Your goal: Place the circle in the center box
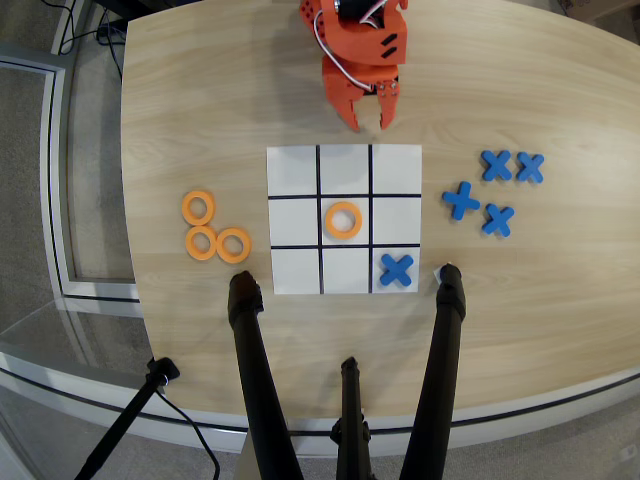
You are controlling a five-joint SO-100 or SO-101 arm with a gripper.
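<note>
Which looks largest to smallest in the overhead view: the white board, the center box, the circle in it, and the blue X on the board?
1. White board
2. Center box
3. Circle and blue X: these look about alike, so I do not rank them.

The desk (200, 90) looks like pale wood grain with a smooth, matt finish. The board (295, 170) is flat matt white. The ring (343, 220) and gripper (366, 125) look like orange plastic.
</note>
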